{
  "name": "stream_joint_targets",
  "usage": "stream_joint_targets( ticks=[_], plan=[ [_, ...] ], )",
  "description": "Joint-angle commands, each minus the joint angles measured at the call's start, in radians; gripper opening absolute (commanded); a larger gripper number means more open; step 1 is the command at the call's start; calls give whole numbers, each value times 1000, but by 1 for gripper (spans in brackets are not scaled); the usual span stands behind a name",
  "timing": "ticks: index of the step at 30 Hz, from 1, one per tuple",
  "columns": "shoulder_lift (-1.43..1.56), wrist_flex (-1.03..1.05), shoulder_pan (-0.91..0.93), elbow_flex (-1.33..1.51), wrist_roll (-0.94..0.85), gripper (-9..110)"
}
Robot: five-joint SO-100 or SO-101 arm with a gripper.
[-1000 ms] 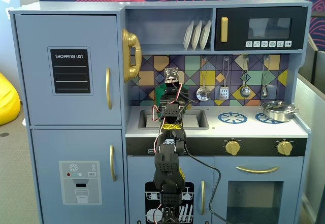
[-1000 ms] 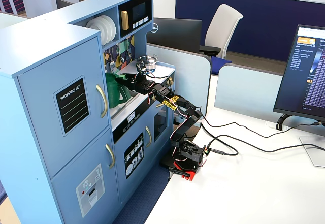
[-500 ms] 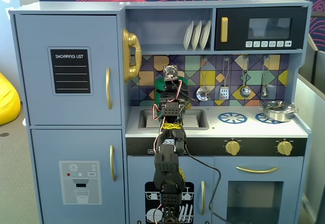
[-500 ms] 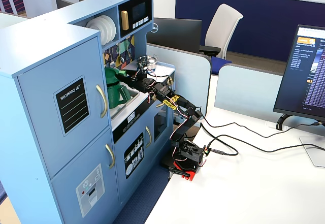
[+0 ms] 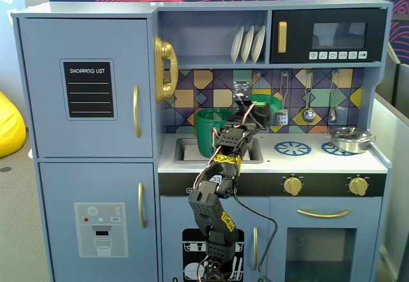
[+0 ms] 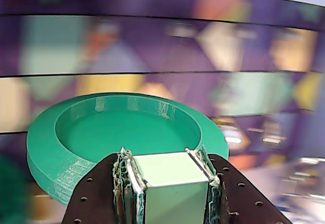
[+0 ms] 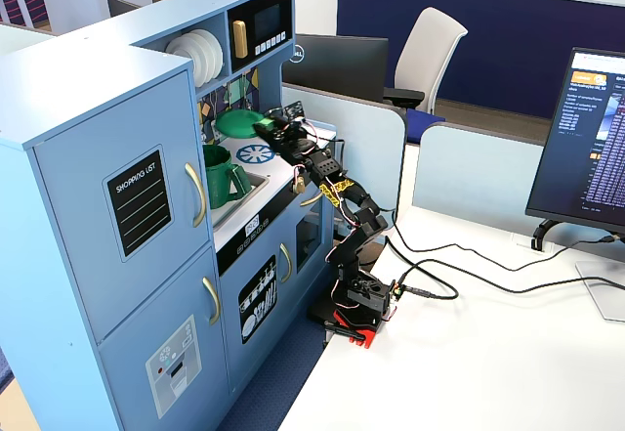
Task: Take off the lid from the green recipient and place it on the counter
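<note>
The lid [image 5: 264,101], a flat round dark-green disc with a raised rim, hangs level in the air, clear of the pot, its pale-green square handle [image 6: 172,187] pinched at the near edge. It sits at about two o'clock from the green recipient [image 5: 213,132], above the white counter [image 5: 307,158]. The recipient, a tall tapered dark-green pot, stands upright and uncovered in the grey sink [image 5: 186,150], its side handle [image 7: 240,181] showing in a fixed view.

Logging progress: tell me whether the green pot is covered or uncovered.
Uncovered. The pot stands open-topped in the sink, and the lid is in the air to its right, held by the gripper on its handle.
</note>
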Motion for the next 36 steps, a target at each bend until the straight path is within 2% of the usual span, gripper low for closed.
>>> stream_joint_targets(
  ticks=[1,20,36],
  plan=[
    [6,-43,100,-77,35,0],
    [-253,-245,127,25,34,0],
    [-308,-463,161,216,95,0]
  ],
)
